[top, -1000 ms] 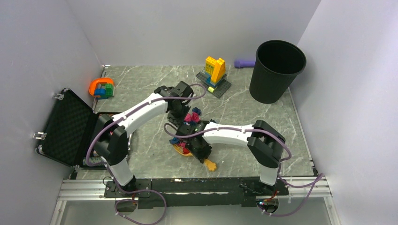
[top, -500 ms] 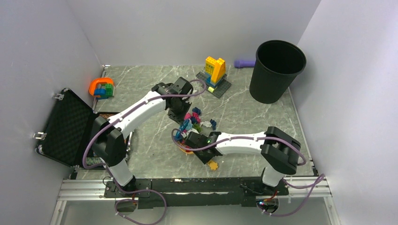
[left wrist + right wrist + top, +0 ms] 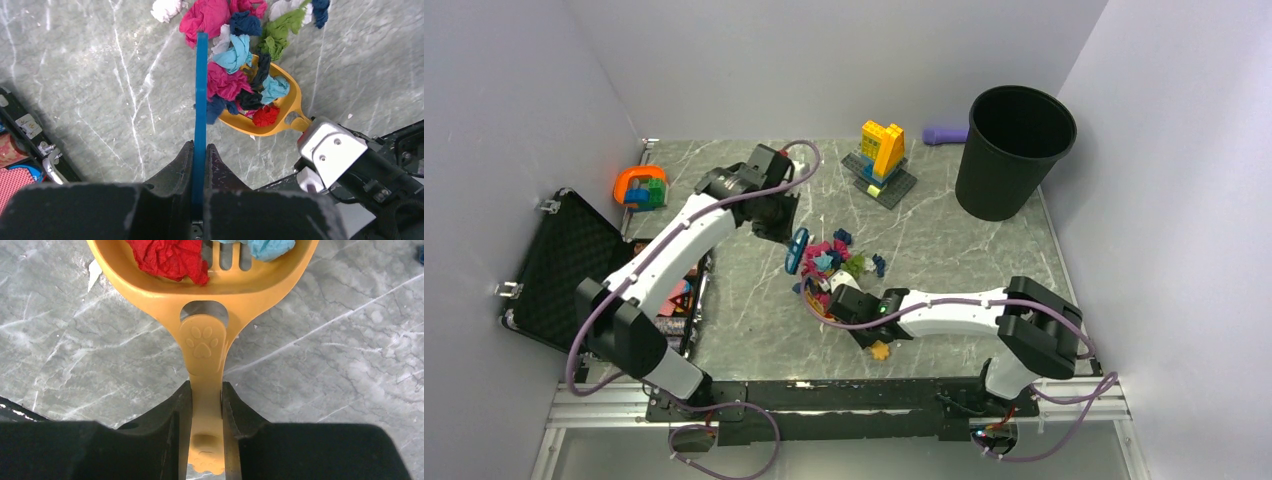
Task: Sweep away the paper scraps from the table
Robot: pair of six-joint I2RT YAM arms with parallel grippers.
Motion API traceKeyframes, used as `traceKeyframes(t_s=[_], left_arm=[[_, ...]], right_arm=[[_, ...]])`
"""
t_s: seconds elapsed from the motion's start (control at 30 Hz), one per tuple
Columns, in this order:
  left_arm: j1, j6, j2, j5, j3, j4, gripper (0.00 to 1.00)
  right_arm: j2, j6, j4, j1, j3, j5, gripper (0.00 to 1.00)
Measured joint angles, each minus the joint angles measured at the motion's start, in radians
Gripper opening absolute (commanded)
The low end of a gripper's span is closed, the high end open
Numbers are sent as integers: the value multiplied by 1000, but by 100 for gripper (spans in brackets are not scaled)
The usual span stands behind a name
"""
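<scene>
The paper scraps (image 3: 836, 262) lie bunched in one heap a little left of the middle of the table (image 3: 744, 300), with magenta, teal, dark blue, green and white wads pressed together. In the left wrist view several of them (image 3: 235, 55), a red one among them, rest inside the pan of a yellow scoop (image 3: 282, 107) whose open mouth faces the heap. The others spill over its lip onto the marble. A thin blue brush (image 3: 201, 100), seen edge-on, is held in the air at the left side of the heap with its far end touching no wad. The left gripper (image 3: 200, 147) is clamped on the brush's near end, jaws tight against both faces. The right gripper (image 3: 206, 387) is clamped on the scoop's paw-printed handle (image 3: 202, 347), one jaw on each side. From above, the left arm rises from its base and leans out left over the open black case (image 3: 564, 270). It then runs its long white forearm diagonally toward the far right, with the wrist bent down at the heap. The right arm is folded low at the table's near right corner, and its forearm lies almost level, stretched leftward to the scoop. Further out stand a black bin (image 3: 1014, 150) at the far right, a yellow-blue brick build (image 3: 882, 150) beside it, and an orange piece (image 3: 639, 187) at the far left.
</scene>
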Motion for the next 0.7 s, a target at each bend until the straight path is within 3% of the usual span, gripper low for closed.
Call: traceKeyframes(t_s=[0.53, 0.7], left_arm=[[137, -18, -163, -32, -125, 14, 0], [138, -18, -187, -49, -154, 14, 0]], right_arm=[[-165, 24, 0, 0, -45, -1, 0], [-196, 34, -90, -19, 35, -23, 0]])
